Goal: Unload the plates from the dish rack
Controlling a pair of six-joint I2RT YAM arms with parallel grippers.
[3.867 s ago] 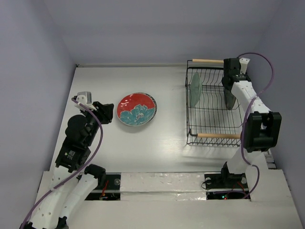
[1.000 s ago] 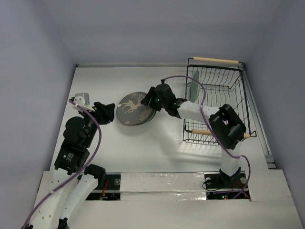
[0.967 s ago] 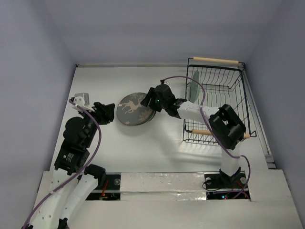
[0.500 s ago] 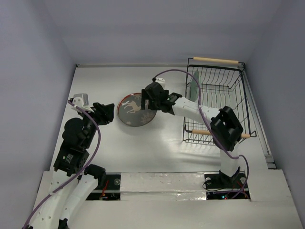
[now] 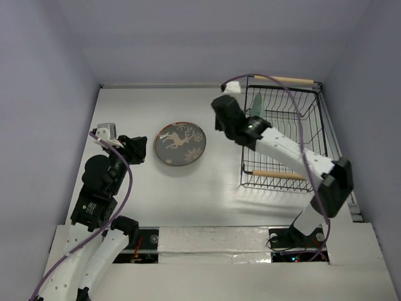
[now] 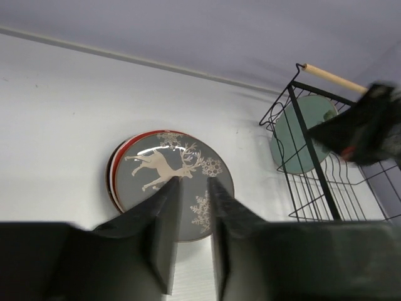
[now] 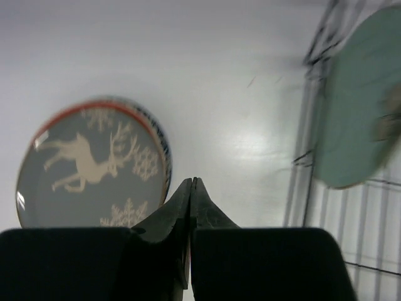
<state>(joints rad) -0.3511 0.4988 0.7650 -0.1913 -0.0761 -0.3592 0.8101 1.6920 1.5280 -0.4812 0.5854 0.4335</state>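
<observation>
Status for you: job is mostly done, one plate left as far as I can see.

Done: the deer plate (image 5: pixel 180 143) lies flat on top of a stack around mid-table (image 5: pixel 156 194), a bit left of centre. The red plate (image 6: pixel 113 179) shows only as a rim under it. At least two in that stack; can't tell if more sit below.

Left: the mint plate (image 5: pixel 255 113) stands on edge in the dish rack (image 5: pixel 285 135), in a slot at the rack's left end, towards the far side. The rack sits along the table's right edge, up in the far right corner. No other plate shows in it from the top or wrist views.

R gripper (image 5: pixel 222 119): up in the air btwn stack and rack, nearer the rack's far left corner. Fingers pressed together, nothing in them; the wrist view shows them meeting in one line w/ no gap.

L gripper (image 5: pixel 135 149): just beside the stack's left side, not touching it. Fingers parted by a narrow slit, holding nothing.

My read: you need the R gripper parted before it goes for the mint plate's rim; after that the rack should be unloaded.
</observation>
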